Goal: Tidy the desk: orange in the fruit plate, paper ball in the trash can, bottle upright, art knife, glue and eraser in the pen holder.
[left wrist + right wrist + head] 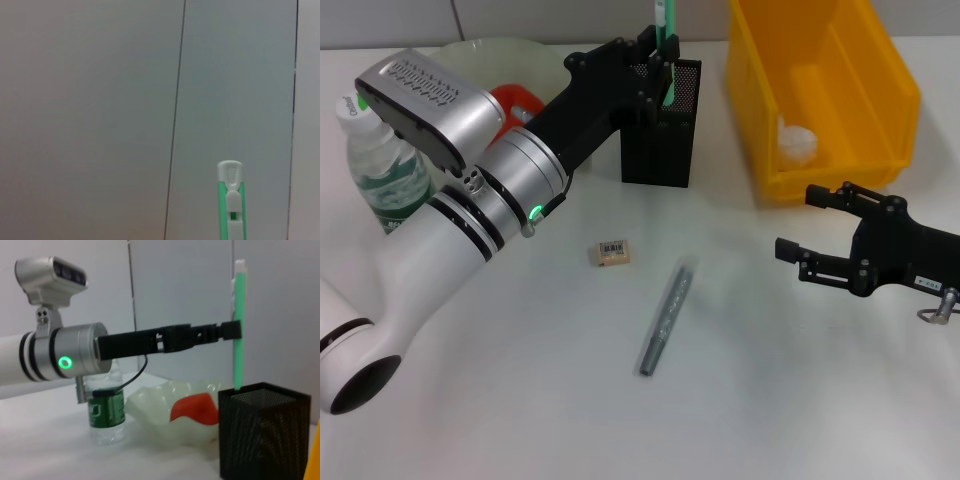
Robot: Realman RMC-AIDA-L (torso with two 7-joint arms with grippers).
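My left gripper [663,55] is shut on a green and white art knife [666,25] and holds it upright over the black mesh pen holder [660,140]. In the right wrist view the knife [239,325] reaches down to the rim of the holder [262,435]. The knife also shows in the left wrist view [231,210]. A beige eraser [610,253] and a grey glue stick [666,318] lie on the table in front of the holder. My right gripper [796,222] is open and empty at the right.
A water bottle [382,165] stands upright at the far left. A red object lies in the pale plate [490,55] behind my left arm. A yellow bin [860,150] at the back right holds a white paper ball [796,142].
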